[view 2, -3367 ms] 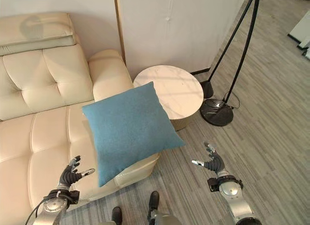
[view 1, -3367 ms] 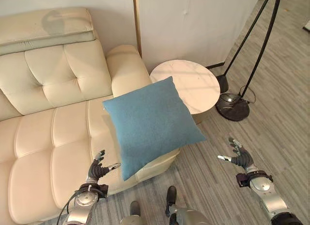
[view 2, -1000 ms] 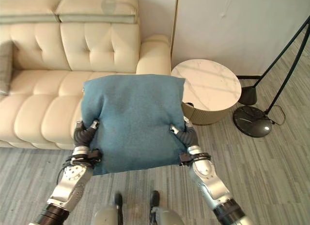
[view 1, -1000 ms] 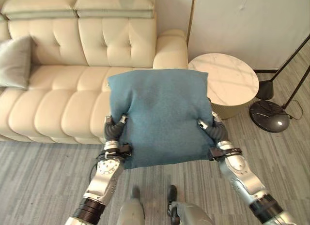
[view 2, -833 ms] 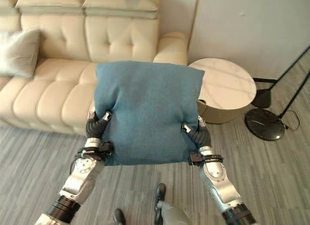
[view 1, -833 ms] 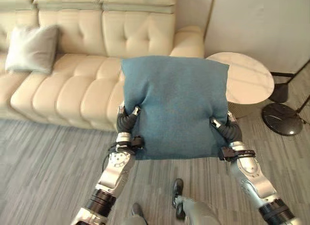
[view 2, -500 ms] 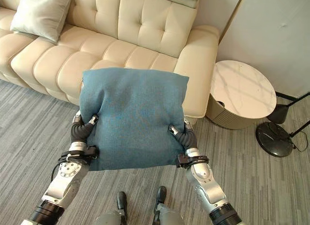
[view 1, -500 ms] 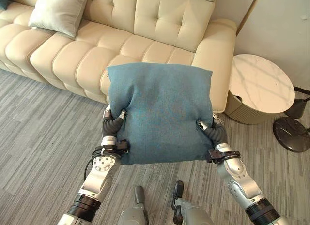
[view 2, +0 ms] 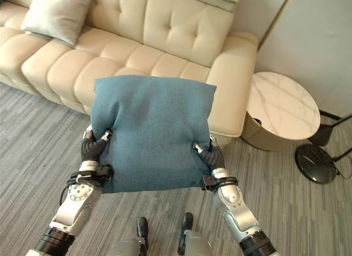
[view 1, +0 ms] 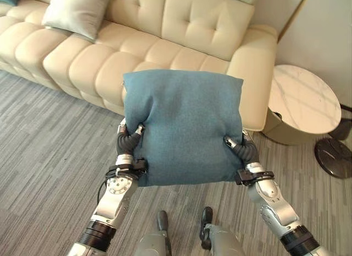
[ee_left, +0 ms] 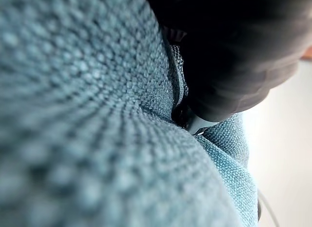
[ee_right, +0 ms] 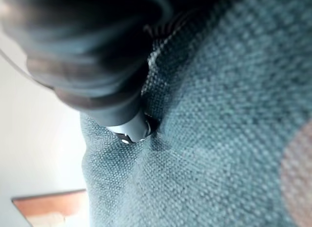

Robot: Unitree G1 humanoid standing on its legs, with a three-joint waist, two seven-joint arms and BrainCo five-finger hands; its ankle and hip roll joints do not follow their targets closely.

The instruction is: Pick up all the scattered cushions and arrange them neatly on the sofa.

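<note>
Grey wood-grain plank floor covers the lower half of the scene. A cream tufted leather sofa runs from 10 o'clock to 1 o'clock. Just beside its armrest, at 2 o'clock, stands a round marble-topped side table. A black lamp base rests at 3 o'clock. A pale wall rises behind.

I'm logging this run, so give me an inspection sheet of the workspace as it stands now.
Surface: cream sofa, seat free at its right end.
Job's things: blue cushion held up in front of the robot, between both hands; pale cushion already on the sofa's left part.
Clutter: nothing seen.
Hands: left hand and right hand each grip a lower side of the blue cushion.
Cables: a black cable along the left forearm.
Surroundings: round side table right of the sofa; dark lamp base beyond it; grey plank floor.
</note>
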